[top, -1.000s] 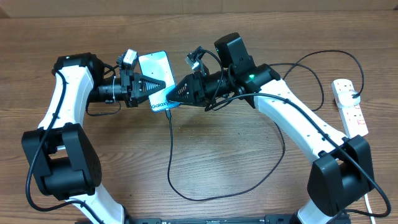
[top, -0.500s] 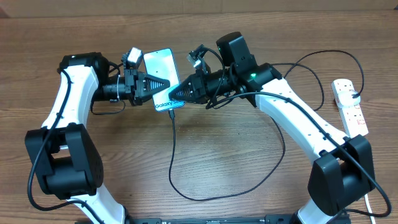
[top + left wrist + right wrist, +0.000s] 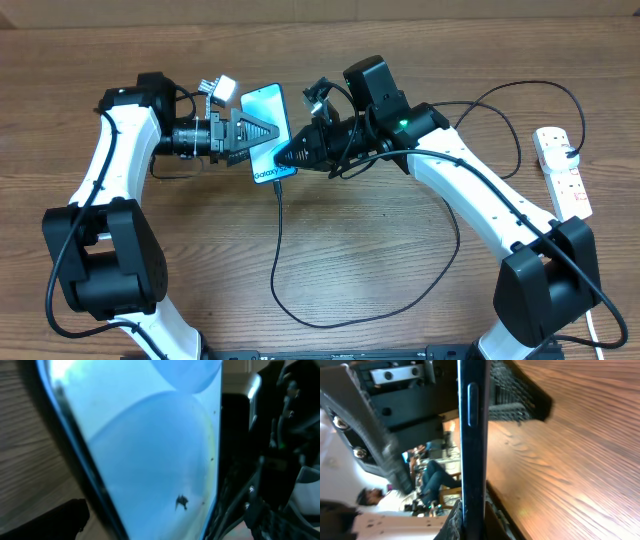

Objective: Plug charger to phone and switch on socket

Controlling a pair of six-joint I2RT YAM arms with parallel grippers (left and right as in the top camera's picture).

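Observation:
The phone is held tilted above the table, screen lit blue-white with small text near its lower edge. My right gripper is shut on its lower right side; in the right wrist view the phone stands edge-on, pinched between the fingers of that gripper. My left gripper reaches in from the left, open around the phone. In the left wrist view the screen fills the picture and one finger stands apart from its edge. The charger hangs from the phone's bottom. The socket lies at the far right.
The black cable loops across the front of the wooden table and runs back to the right toward the power strip. A white cord leaves the strip toward the front right corner. Both arms meet over the table's middle left.
The right gripper has shut on the phone and the left gripper has opened. The phone has shifted slightly right and tilted up more.

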